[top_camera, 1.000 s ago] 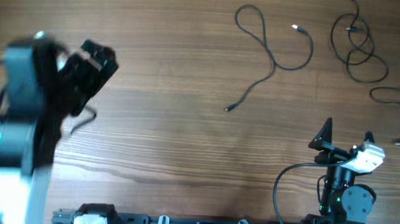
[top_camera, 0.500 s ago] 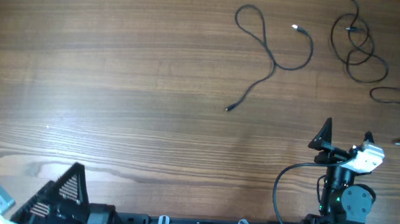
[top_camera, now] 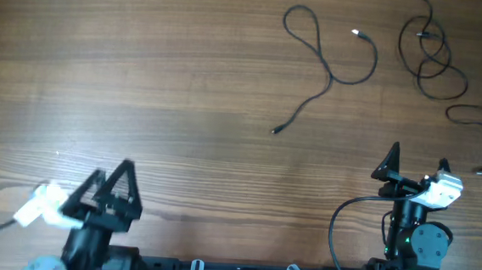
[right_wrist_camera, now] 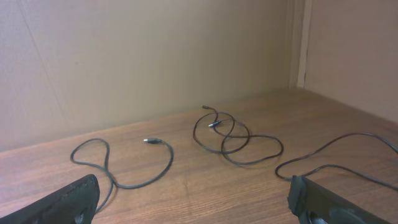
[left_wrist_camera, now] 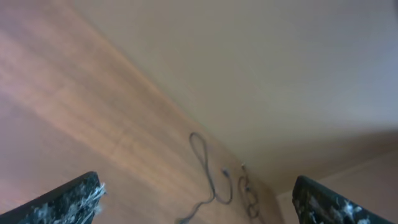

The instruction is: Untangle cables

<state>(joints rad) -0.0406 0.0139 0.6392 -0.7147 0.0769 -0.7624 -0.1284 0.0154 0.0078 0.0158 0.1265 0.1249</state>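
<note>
Left end effector [top_camera: 111, 174] has pulled back, spread wide and empty like right end effector [top_camera: 419, 154].

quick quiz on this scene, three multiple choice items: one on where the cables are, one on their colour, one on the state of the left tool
1. Where do the cables lie in the overhead view?
A. upper right of the table
B. lower left corner
C. dead centre

2. What colour are the cables?
A. white
B. black
C. red

3. How is the left tool?
A. shut on a cable
B. shut on nothing
C. open and empty

Answers:
1 A, every cord sits in the upper right, far from the left arm.
2 B, each cord shows black against the brown table.
3 C, its jaws stand wide apart with nothing between them.
</note>
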